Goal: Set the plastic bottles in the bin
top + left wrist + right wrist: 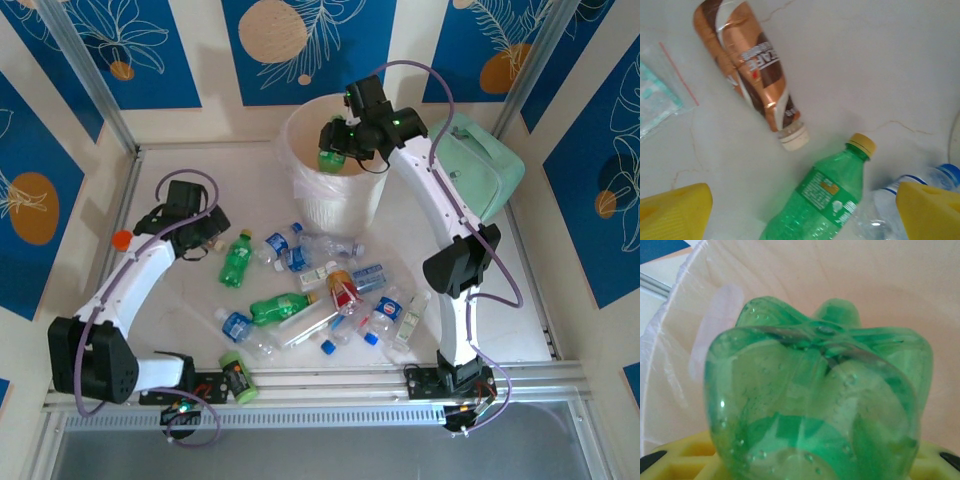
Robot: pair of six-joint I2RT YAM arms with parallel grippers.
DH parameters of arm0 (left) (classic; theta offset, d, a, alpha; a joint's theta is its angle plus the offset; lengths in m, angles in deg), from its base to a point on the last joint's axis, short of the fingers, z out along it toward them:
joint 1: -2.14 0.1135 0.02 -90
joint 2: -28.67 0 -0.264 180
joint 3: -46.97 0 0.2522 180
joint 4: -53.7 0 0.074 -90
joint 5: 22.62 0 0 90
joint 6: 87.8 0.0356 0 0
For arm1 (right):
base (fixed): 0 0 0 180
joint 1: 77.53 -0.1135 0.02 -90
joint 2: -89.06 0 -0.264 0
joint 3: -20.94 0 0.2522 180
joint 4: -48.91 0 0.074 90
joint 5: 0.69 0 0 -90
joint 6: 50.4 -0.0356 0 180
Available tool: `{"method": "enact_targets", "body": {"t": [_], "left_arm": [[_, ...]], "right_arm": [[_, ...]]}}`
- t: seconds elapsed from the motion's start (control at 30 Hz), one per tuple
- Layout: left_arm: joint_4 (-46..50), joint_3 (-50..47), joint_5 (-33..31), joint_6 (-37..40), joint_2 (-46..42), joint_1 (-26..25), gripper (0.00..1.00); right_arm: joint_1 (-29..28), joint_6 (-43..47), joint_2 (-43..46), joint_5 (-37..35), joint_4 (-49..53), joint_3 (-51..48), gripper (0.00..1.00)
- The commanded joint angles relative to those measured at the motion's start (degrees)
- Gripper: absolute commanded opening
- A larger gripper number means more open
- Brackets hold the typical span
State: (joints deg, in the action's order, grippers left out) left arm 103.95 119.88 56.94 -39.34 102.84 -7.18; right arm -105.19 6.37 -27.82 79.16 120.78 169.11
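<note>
1. Lobed base toward the lens, a clear green plastic bottle is pinched in your right gripper. Its yellow fingers press on the bottle's sides, over the mouth of the round cream bag-lined bin at 12 o'clock on the white table.
2. Release looks like the step in hand. Spread the jaws fully while the bottle hangs inside the rim's circle, so it drops clean rather than tipping onto the edge.
3. Keep the fingers off the thin liner, then rise straight up before swinging back toward 6 o'clock, where the loose plastic bottles lie scattered.
4. Your left gripper hovers with jaws spread wide at 9 o'clock of that pile. Below it lies a green yellow-capped plastic bottle, cap pointing to 1 o'clock in the left wrist view.
</note>
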Motion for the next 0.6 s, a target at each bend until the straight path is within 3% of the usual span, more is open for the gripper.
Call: {"method": "enact_targets", "body": {"t": [0.0, 0.47, 0.57], "left_arm": [[0.33, -0.47, 1.20, -0.77, 1.26, 2.22, 0.95], [-0.85, 0.69, -0.17, 0.67, 8.51, 9.10, 0.99], [-2.32, 1.33, 1.09, 0.42, 11.16, 9.41, 0.99]], "right_arm": [[-1.06, -1.66, 3.39, 4.71, 1.02, -0.41, 0.51], [-2.61, -2.56, 3.89, 5.68, 1.91, -1.09, 0.52], [-2.88, -2.11, 3.09, 3.75, 3.54, 0.95, 0.76]]}}
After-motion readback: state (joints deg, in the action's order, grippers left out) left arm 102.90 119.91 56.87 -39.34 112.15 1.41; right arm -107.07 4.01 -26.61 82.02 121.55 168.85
